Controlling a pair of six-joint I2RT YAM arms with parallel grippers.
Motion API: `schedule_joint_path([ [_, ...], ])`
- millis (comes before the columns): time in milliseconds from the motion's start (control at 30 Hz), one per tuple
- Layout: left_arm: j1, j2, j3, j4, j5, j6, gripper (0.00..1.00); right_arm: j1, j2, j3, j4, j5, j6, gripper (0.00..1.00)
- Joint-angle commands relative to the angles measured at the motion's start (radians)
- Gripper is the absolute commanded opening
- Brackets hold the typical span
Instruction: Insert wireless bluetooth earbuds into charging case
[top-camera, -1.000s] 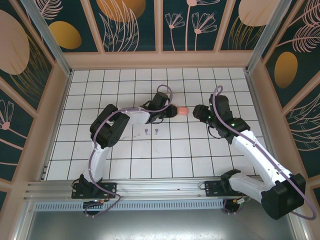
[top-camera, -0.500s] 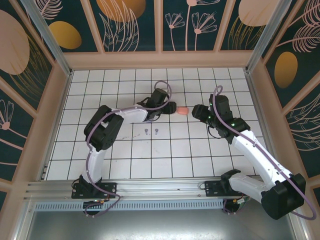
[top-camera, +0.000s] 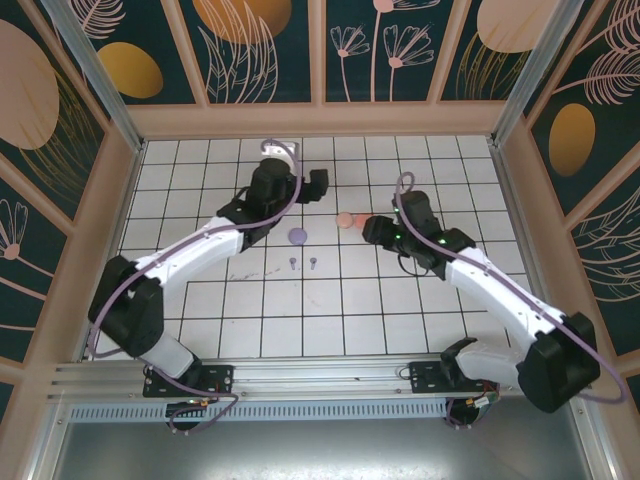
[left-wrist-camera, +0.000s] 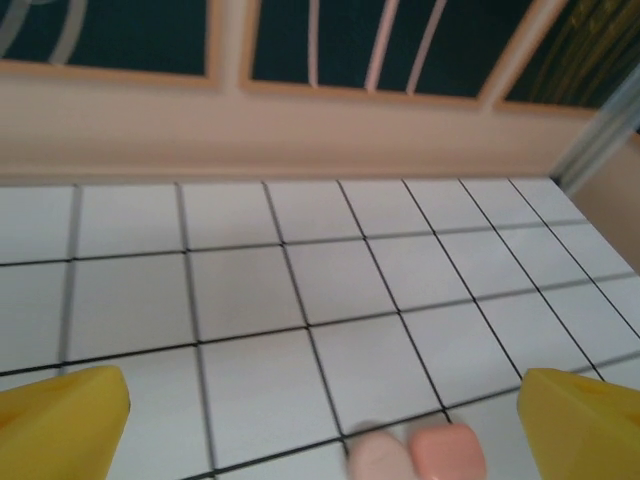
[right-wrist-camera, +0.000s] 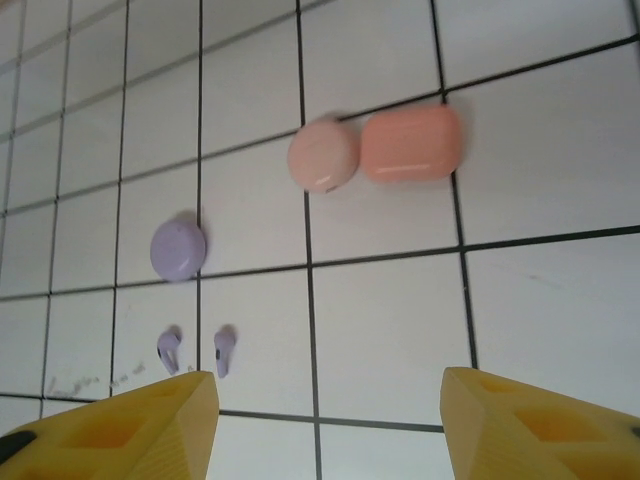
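Note:
Two lilac earbuds (top-camera: 292, 264) (top-camera: 313, 263) lie side by side on the white tiles, also in the right wrist view (right-wrist-camera: 168, 350) (right-wrist-camera: 224, 350). A round lilac charging case (top-camera: 297, 236) (right-wrist-camera: 178, 249) sits shut just beyond them. A pale pink case (right-wrist-camera: 323, 155) (left-wrist-camera: 378, 460) and a salmon case (right-wrist-camera: 411, 143) (left-wrist-camera: 448, 452) lie touching each other, the pair near mid-floor (top-camera: 350, 219). My left gripper (top-camera: 320, 183) (left-wrist-camera: 325, 430) hovers open behind the pink cases, nothing between its fingers. My right gripper (top-camera: 371, 229) (right-wrist-camera: 325, 420) is open and empty, just right of the pink cases.
Tan wooden walls (top-camera: 320, 120) with dark floral panels ring the tiled floor (top-camera: 330, 310). A metal rail (top-camera: 300, 375) runs along the near edge by the arm bases. A faint scuff mark (top-camera: 245, 272) lies left of the earbuds.
My left gripper has opened wide and swung back and left, away from the pink cases. The lilac case now shows on the floor. My right gripper moved left and opened a bit more.

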Motion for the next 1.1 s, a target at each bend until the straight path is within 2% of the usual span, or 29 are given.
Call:
schedule_joint_path([
  [0, 0.034, -0.079, -0.075, 0.053, -0.086, 0.036, 0.99, 0.051, 0.077, 0.072, 0.021, 0.032, -0.01, 0.61],
  [200, 0.086, -0.22, -0.228, 0.134, -0.192, 0.032, 0.99, 0.125, 0.262, 0.193, 0.005, 0.051, -0.012, 0.62],
  [500, 0.173, -0.292, -0.335, 0.165, -0.19, -0.059, 0.99, 0.222, 0.577, 0.467, -0.108, 0.104, -0.005, 0.64],
  [667, 0.213, -0.296, -0.345, 0.114, -0.214, -0.172, 0.99, 0.27, 0.763, 0.662, -0.22, 0.16, 0.032, 0.66],
  [833, 0.248, -0.334, -0.381, 0.103, -0.268, -0.26, 0.99, 0.297, 0.887, 0.795, -0.292, 0.21, 0.062, 0.66],
  [1067, 0.295, -0.383, -0.403, 0.087, -0.251, -0.291, 0.99, 0.321, 1.009, 0.924, -0.355, 0.242, 0.087, 0.66],
])
